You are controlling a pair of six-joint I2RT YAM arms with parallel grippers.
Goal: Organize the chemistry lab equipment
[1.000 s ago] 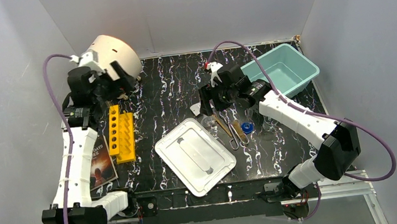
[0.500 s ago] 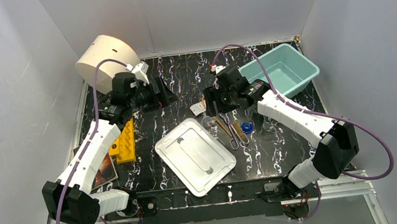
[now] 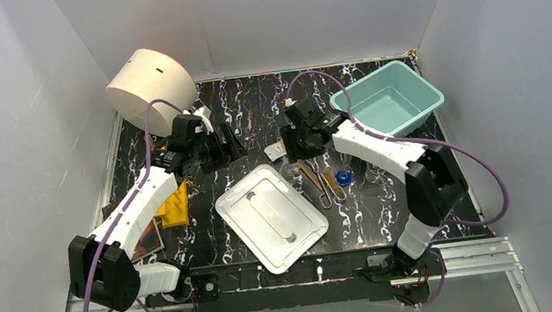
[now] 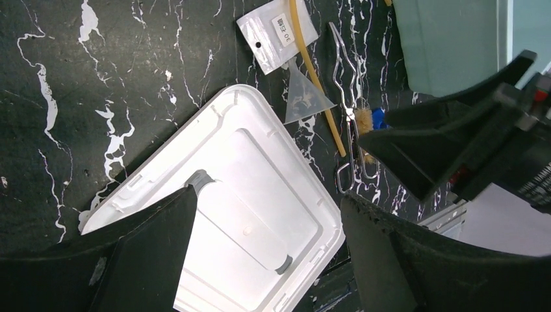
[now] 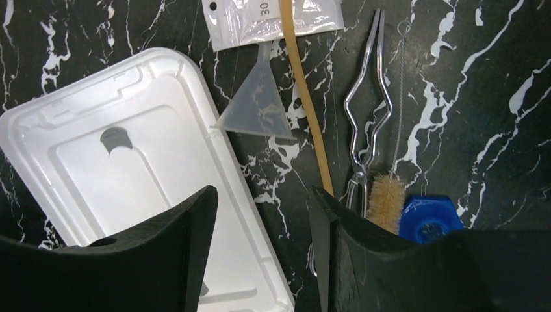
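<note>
Left gripper [image 4: 266,205]: released, empty | right gripper [image 5: 263,195]: released, empty | clear plastic funnel: 12 o'clock of right gripper, wrist view

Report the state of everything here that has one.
teal bin, lid off, empty.
white lid, off the bin, flat on the table.
clear plastic funnel, on its side.
metal tongs, lying flat, unheld.
blue cap, loose on the table.
left pincer, open, empty.
right pincer, open, empty.
</note>
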